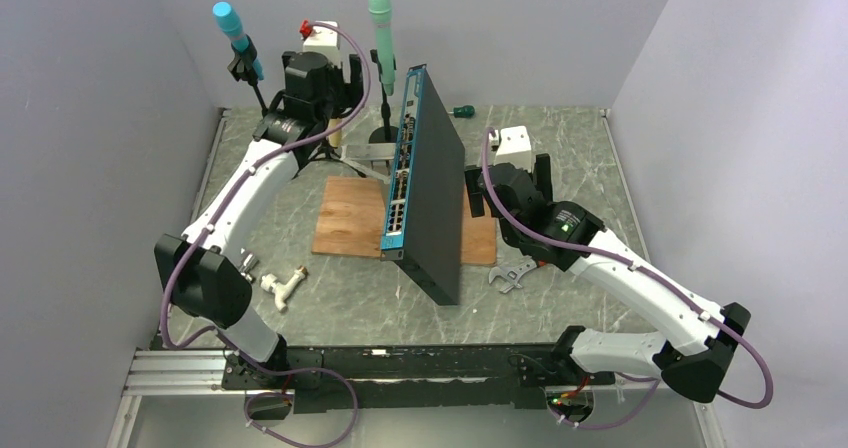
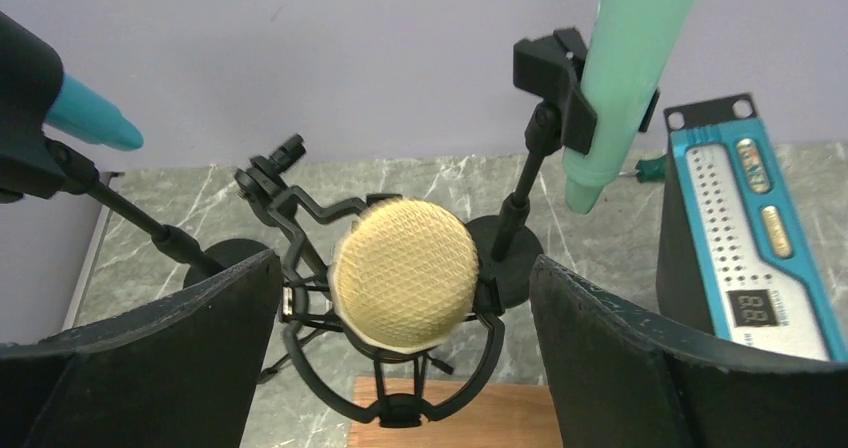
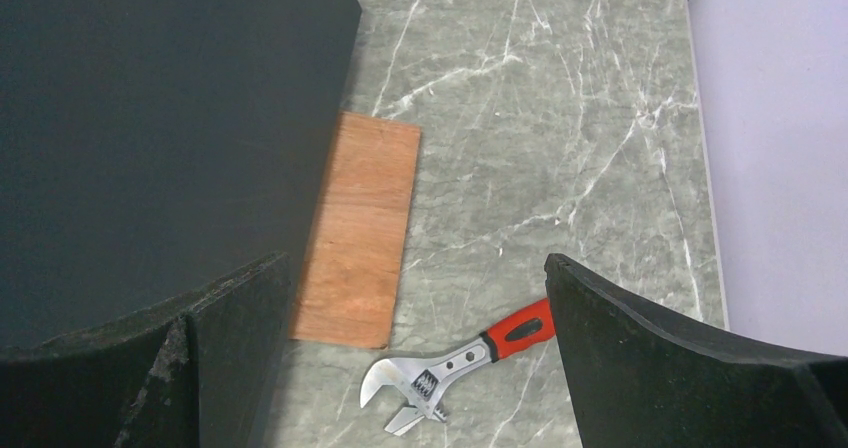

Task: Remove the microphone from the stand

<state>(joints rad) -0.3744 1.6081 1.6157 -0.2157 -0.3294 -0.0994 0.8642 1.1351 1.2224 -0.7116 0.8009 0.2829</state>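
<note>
A microphone [image 2: 403, 273] with a yellow mesh head sits in a black shock-mount cradle [image 2: 300, 230] on its stand, slightly blurred. My left gripper [image 2: 403, 268] is open. Its two black fingers [image 2: 180, 348] stand well apart on either side of the head and touch nothing. From above, the left gripper [image 1: 325, 98] hangs over that stand at the back of the table and hides most of the microphone. My right gripper [image 3: 415, 268] is open and empty, high over the table to the right of the network switch [image 1: 430, 188].
A blue microphone [image 1: 232, 23] and a green microphone [image 1: 381, 28] stand on their own stands close on either side. The black network switch leans on edge over a wooden board [image 1: 350, 218]. A red-handled wrench [image 3: 450, 368] lies under the right gripper. A white pipe fitting [image 1: 283, 286] lies front left.
</note>
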